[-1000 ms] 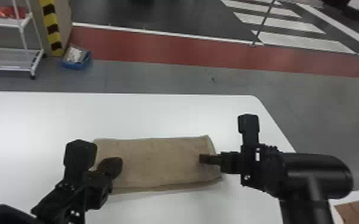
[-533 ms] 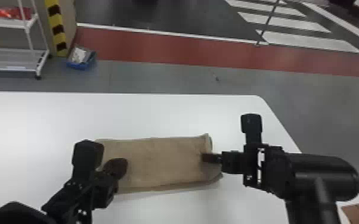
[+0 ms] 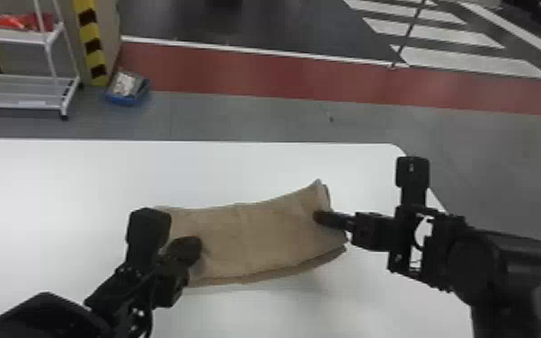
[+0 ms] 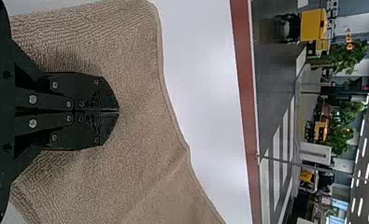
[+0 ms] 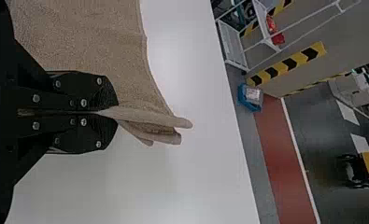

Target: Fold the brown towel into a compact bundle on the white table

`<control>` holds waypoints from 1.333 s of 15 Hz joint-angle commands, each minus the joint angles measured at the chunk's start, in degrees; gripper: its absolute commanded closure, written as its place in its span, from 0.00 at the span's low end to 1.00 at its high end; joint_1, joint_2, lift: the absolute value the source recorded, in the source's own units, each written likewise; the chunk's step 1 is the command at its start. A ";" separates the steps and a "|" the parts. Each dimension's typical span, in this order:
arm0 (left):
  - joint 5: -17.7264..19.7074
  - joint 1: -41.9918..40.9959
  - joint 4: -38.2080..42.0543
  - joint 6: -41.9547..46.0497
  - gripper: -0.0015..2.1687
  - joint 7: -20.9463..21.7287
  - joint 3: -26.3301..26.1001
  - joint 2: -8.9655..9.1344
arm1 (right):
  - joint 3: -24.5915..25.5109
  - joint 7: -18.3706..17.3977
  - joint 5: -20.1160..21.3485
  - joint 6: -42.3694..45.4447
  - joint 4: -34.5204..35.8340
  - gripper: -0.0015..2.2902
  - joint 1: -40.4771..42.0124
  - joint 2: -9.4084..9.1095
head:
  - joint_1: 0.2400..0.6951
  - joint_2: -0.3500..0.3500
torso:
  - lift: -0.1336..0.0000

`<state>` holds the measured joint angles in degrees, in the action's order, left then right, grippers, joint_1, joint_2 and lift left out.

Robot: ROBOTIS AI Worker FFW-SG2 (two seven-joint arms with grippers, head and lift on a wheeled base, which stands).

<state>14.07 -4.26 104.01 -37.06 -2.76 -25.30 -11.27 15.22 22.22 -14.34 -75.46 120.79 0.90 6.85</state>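
Brown towel: head view, a folded strip over the white table
Left gripper: at its left end
Right gripper: at its right end
Left fingers: left wrist view, together over cloth — pinching any, cannot tell
Right fingers: right wrist view, clamped on the towel's edge
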 commanded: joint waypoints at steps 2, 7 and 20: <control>0.08 1.62 -1.80 0.01 0.63 0.30 -1.60 0.90 | 1.21 -0.52 -5.00 -4.84 1.99 0.52 -1.78 1.76 | 1.00 0.13 | 0.07; 0.61 2.67 -3.20 0.18 0.62 1.79 -2.74 2.30 | -3.97 -6.23 -9.13 -7.65 4.01 0.52 -5.56 1.50 | 1.00 0.13 | 0.07; 4.39 -0.31 1.37 -2.10 0.62 5.75 7.37 -1.56 | -5.29 -9.57 -9.74 -13.62 5.42 0.51 -8.99 1.41 | 1.00 0.31 | 0.07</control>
<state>18.71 -4.76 106.46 -39.09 2.78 -17.77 -13.08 10.06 12.76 -24.09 -88.46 126.10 -7.81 8.26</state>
